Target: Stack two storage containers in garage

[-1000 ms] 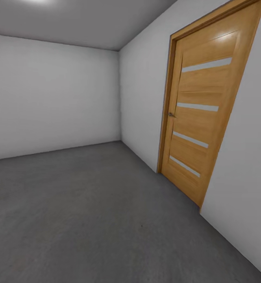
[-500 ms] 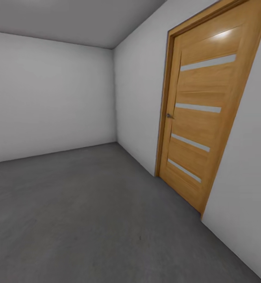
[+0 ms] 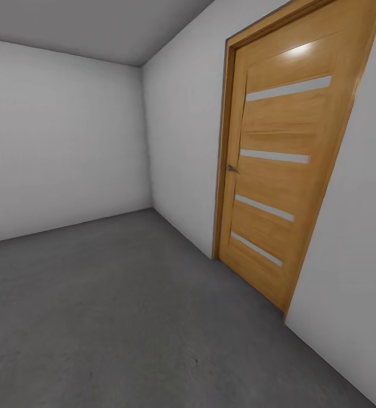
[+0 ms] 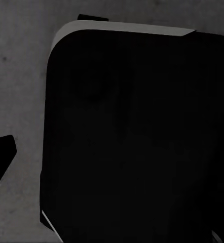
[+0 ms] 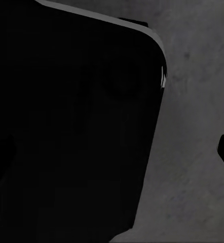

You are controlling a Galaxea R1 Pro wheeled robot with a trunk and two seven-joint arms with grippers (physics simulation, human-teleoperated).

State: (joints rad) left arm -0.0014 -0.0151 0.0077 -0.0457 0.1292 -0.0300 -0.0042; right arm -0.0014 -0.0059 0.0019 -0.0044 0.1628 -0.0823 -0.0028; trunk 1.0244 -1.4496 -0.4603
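The head view takes in a bare room with a dark grey concrete floor (image 3: 125, 317), white walls and a closed wooden door (image 3: 278, 170) on the right; by that floor this is judged to be the garage, with the robot in transit. Both wrist cameras look down at a black rounded body (image 4: 137, 142) over the same grey floor, consistent with arms tucked for driving. No storage container is visible, so its position, heading and long axis cannot be stated, nor can the state of either arm's fingers.

A bare garage: grey concrete floor (image 3: 125, 317), white walls (image 3: 57, 136), wooden door (image 3: 278, 170).
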